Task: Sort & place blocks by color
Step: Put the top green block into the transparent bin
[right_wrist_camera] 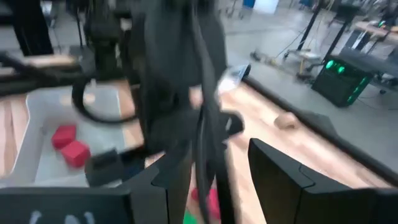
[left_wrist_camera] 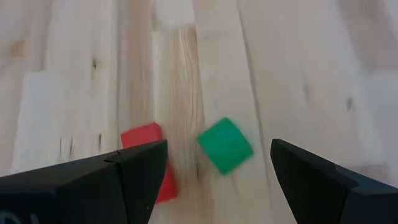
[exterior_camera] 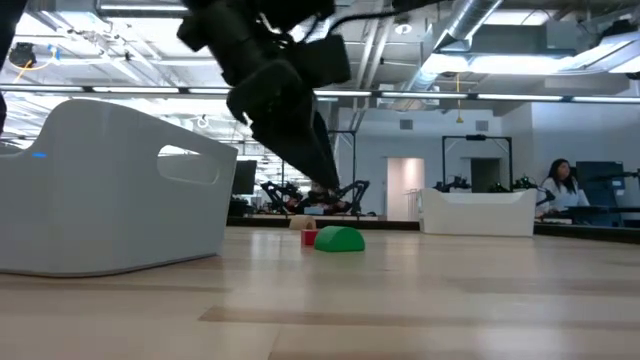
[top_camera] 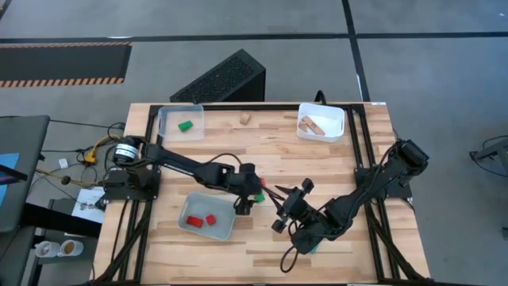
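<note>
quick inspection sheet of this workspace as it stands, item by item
surface: light wood table, bare between trays
job's things: green block in the far left tray; two red blocks in the near tray; plain wood bars in the far right tray; loose wood block at the far edge; loose red block and green block mid-table
clutter: nothing seen
grippers: left tool open over the loose pair, empty; right tool open, empty, close by
cables: wire bundle off the table's left side
surroundings: black box on the floor; seated person beyond
</note>
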Controlling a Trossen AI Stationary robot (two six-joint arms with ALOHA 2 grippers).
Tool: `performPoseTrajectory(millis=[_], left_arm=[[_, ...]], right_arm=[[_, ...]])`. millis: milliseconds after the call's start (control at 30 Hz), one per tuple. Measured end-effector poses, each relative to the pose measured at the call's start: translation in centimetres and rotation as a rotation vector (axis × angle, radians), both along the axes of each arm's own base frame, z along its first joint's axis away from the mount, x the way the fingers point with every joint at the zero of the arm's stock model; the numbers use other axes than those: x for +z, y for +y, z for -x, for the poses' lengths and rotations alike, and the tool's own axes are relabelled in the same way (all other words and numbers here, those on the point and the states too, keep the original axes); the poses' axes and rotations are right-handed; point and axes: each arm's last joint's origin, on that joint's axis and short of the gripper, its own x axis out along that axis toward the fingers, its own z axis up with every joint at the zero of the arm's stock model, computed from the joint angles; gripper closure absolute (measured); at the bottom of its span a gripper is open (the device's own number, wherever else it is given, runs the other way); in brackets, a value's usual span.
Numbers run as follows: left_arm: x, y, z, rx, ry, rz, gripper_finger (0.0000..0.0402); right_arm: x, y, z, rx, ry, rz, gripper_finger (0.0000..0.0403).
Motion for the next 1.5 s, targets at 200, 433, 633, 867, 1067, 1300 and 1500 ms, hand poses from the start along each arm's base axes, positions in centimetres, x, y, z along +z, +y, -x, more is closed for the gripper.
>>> performPoseTrajectory(millis=[200, 433, 633, 867, 1067, 1300, 1500], left_arm=[[-1.2, -0.4, -1.9, -0.078, 0.135, -0.032, 0.0130], [-2.7, -0.5, -2.9, -0.064, 0.147, -0.014, 0.0130], [-2.6, -0.4, -3.2, -0.018, 0.122, 0.018, 0.0130], [-4.0, -0.6, -3.5, 0.065, 0.136, 0.085, 0.0130], [-4.7, -0.6, -3.6, 0.136, 0.156, 0.099, 0.0130], [-4.7, -0.7, -3.5, 0.155, 0.155, 0.081, 0.0174], [-4.7, -0.5, -3.6, 0.135, 0.147, 0.069, 0.0268]], right_arm=[[2.6, 2.6, 2.5, -0.020, -0.148, 0.091, 0.0223], [3.3, 5.8, 6.4, -0.003, -0.222, 0.168, 0.0223], [3.3, 5.6, 6.2, -0.012, -0.217, 0.174, 0.0223], [3.3, 5.0, 5.6, -0.036, -0.219, 0.172, 0.0223], [3.2, 5.1, 5.7, -0.033, -0.221, 0.170, 0.0223], [3.2, 5.0, 5.6, -0.036, -0.220, 0.170, 0.0223], [3.2, 5.0, 5.6, -0.036, -0.221, 0.170, 0.0223]])
